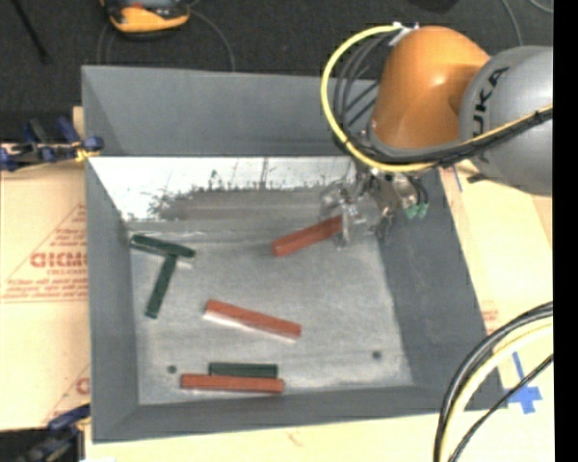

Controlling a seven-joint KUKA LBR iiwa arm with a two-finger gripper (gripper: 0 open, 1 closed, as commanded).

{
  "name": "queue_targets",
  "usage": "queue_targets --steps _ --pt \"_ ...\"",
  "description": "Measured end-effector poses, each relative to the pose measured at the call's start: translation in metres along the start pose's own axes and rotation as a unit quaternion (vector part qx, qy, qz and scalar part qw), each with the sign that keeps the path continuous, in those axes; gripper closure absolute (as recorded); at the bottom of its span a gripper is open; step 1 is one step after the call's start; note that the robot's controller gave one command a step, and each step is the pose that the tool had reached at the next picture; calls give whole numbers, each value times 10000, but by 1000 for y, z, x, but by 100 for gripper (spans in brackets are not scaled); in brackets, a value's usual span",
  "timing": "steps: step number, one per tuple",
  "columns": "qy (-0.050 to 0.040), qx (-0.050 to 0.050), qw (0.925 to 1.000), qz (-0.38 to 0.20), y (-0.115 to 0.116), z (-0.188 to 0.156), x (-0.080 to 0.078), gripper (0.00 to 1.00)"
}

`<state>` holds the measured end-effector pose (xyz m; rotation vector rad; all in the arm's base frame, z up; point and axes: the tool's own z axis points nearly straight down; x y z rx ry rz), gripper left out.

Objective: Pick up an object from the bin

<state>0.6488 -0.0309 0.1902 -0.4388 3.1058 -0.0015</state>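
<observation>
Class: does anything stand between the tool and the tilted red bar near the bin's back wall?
Nothing visible does: the tool meets the red bar at its right end. The other bars lie apart, nearer the front and left.

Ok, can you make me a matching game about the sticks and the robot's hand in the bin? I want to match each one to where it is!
Things:
1. green T
2. lone green stick
3. hand

Places:
A. far right part of the bin, at one end of the slanted red stick
B. left side of the bin
C. front of the bin, lying alongside the front red stick

Pairs: 1-B, 2-C, 3-A
</observation>
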Motion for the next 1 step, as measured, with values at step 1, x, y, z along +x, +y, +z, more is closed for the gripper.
queue_targets --steps 1 --pt "-25 24 9908 -1352 -42 -168 56 100"
